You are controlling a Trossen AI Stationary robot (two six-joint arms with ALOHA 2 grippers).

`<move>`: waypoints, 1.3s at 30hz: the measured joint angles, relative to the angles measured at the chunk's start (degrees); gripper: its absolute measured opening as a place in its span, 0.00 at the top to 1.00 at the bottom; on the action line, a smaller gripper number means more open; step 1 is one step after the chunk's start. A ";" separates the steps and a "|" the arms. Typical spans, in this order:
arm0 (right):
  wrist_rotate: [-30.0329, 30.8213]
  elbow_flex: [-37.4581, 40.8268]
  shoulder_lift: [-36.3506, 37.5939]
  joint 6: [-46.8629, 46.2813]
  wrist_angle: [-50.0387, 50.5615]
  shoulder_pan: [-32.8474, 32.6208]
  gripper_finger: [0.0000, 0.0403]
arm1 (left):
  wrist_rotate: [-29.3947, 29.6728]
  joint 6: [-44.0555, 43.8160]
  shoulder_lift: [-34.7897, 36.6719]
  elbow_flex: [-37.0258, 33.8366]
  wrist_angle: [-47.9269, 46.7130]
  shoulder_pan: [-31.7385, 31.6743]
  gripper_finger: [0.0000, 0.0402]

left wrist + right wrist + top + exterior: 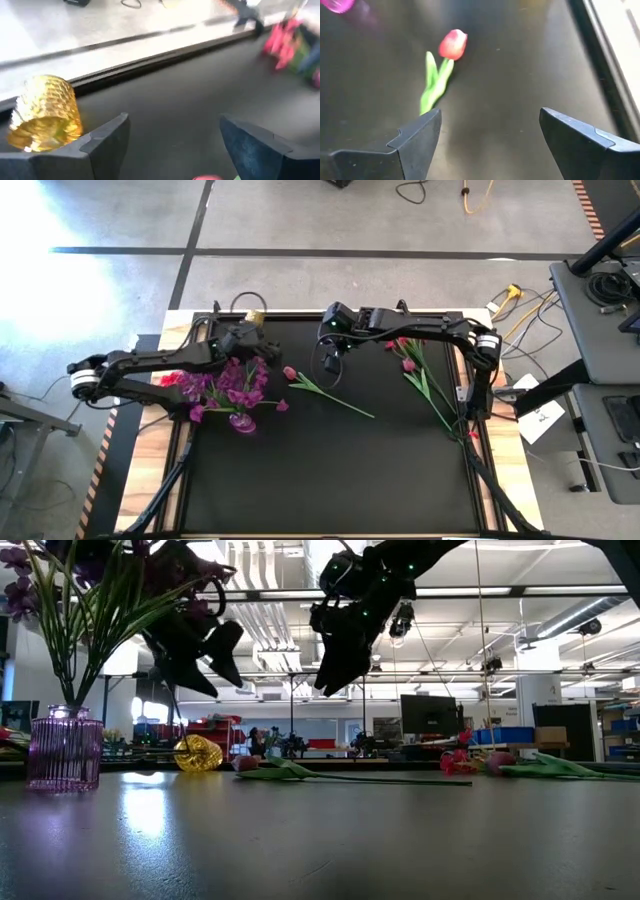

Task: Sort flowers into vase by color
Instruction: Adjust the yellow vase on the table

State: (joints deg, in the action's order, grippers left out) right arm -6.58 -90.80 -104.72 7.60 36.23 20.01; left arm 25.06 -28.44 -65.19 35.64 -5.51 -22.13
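Since it is only a cloth-like bud on a thin green stem, the pink tulip [290, 372] will probably weigh almost nothing, bend easily and slide on the dark worktop [330, 470], so I would pinch it low across the stem, just behind the bud. It lies flat just right of the purple glass vase [64, 747], which already holds purple flowers [235, 385]; a red-pink bunch [408, 364] lies farther right of that vase, near the worktop's edge. Reaching in from the right, the right pincer [487, 135] hangs above the tulip with its fingers spread wide and empty. Behind the vase, the left pincer [175, 135] is also parted, holding nothing, with a gold vase [45, 112] lying beyond it.
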 joint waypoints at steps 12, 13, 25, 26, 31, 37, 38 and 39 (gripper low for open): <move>-8.25 0.00 -0.01 -7.48 -0.98 0.00 0.18 | -3.77 -26.28 1.87 -7.28 19.51 -1.36 0.42; -8.54 0.00 -0.02 -6.64 -1.15 -0.02 0.18 | -5.08 -27.05 1.75 -7.28 20.44 -2.00 0.43; -8.62 0.02 -0.08 4.83 -6.36 0.98 0.18 | -9.11 -29.28 1.46 -1.39 18.24 -10.66 0.34; -8.60 0.02 -0.08 5.59 -6.60 1.20 0.18 | -7.23 -28.74 1.48 -0.74 13.63 -11.35 0.34; -8.52 0.03 0.02 7.57 -6.06 2.55 0.18 | -5.23 -21.07 -3.22 3.08 -1.09 -13.07 0.35; -8.95 0.04 0.34 9.57 -3.91 3.32 0.18 | -11.70 -18.79 -12.54 12.86 -12.66 -16.59 0.34; -8.95 0.04 0.34 9.93 -3.08 3.43 0.18 | -12.47 -17.96 -14.60 14.93 -16.20 -17.14 0.34; -8.97 0.04 0.34 10.25 -2.06 3.45 0.18 | -12.85 -17.25 -16.67 16.85 -19.64 -17.49 0.34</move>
State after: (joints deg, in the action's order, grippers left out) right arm -15.55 -90.76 -104.38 17.84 34.17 23.46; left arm 12.21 -45.69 -81.86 52.49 -25.15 -39.62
